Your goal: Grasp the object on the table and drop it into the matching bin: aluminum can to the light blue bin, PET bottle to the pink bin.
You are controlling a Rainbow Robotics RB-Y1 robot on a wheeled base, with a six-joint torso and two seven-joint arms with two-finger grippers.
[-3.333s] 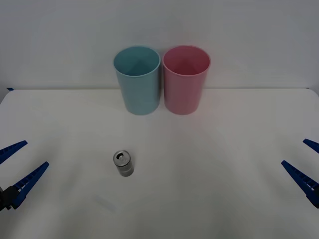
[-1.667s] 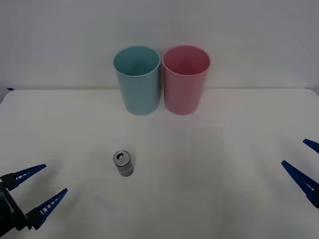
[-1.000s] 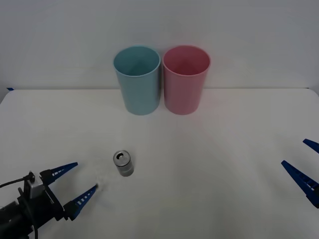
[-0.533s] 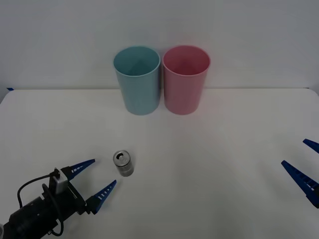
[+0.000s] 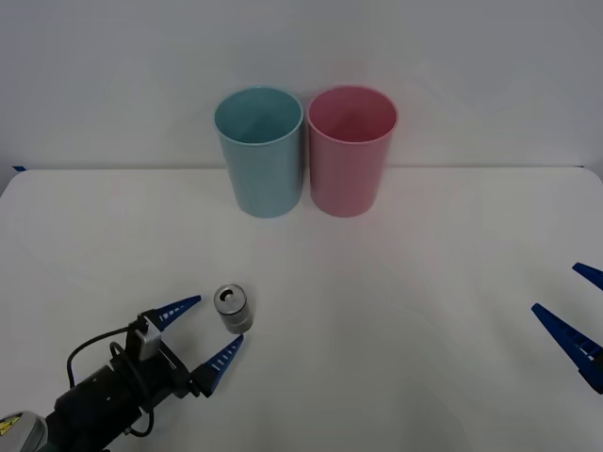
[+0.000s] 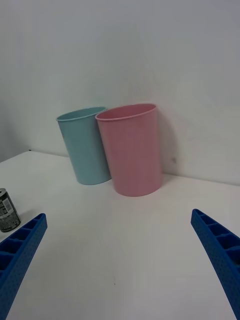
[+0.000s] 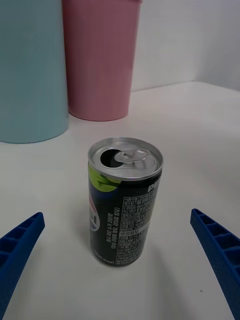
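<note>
approach step: left gripper [image 5: 209,329] spread wide beside small upright silver-grey aluminum can [image 5: 233,308]; next, advance to straddle, then close.

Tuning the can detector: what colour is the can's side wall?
Dark, nearly black, with white print and a lime-green patch near the silver top; the aluminum can shows best in the left wrist view.
</note>
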